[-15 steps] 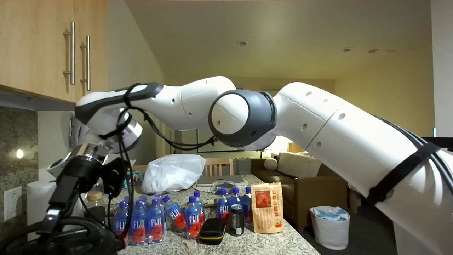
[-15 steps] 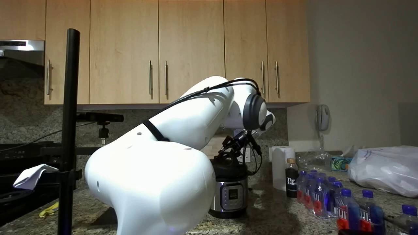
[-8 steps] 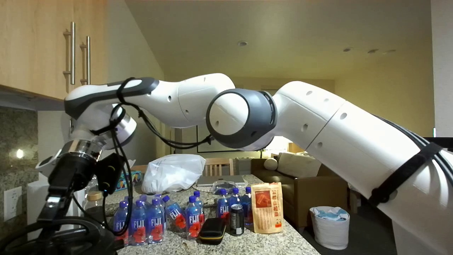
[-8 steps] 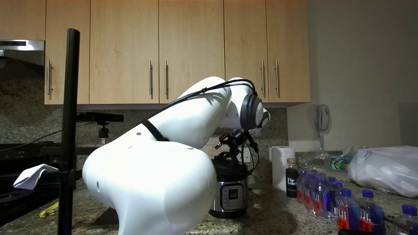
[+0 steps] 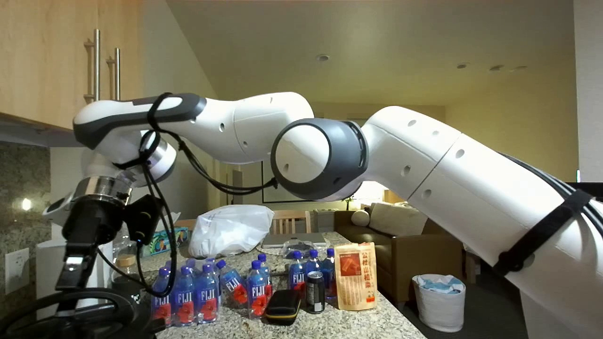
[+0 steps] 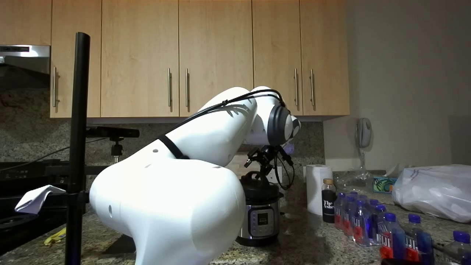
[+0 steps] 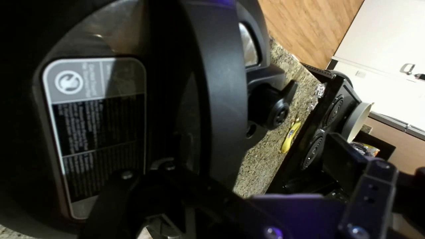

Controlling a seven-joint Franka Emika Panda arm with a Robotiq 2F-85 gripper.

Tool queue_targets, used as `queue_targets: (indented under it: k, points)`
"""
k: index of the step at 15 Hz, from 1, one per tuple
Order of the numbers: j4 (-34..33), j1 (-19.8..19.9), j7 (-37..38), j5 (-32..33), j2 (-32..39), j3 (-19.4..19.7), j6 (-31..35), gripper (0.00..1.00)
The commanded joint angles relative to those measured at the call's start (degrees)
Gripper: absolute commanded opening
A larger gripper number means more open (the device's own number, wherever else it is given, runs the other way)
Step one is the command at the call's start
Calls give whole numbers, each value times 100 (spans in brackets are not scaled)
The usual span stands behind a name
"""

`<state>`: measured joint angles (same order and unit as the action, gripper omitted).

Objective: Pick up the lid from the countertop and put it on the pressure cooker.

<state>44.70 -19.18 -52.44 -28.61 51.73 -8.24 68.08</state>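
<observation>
The silver pressure cooker [image 6: 262, 221] stands on the countertop, its control panel facing that exterior view. On top of it sits the black lid [image 6: 261, 193], whose looped handle rises upward; whether it lies fully seated I cannot tell. In the wrist view the lid's label [image 7: 96, 132] and valve knob [image 7: 275, 109] show very close. My gripper [image 6: 256, 172] is above the lid with its fingers spread wide. One finger points down by the handle, perhaps touching it; the other juts out free to the side. In an exterior view the lid [image 5: 94, 310] partly hides the lower fingertip.
Several water bottles [image 5: 184, 296] stand on the counter, near a paper towel roll [image 6: 319, 189] and a corked dark bottle [image 6: 328, 202]. A banana [image 7: 291, 136] lies by the stove [image 7: 312, 156]. Wall cabinets [image 6: 217, 55] hang above the arm. A black pole [image 6: 79, 147] stands in front.
My fingers have spread apart. The wrist has shifted back and turned more upright over the lid, while the lid stays on the cooker with only a slight shift.
</observation>
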Motion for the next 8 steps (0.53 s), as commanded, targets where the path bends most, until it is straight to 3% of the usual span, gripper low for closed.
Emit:
queue_targets:
  k: [1,8]
  points:
    - [-80,-72,175,216,-68,202,137,100]
    - [-116,35,216,118,-250,575,735,100]
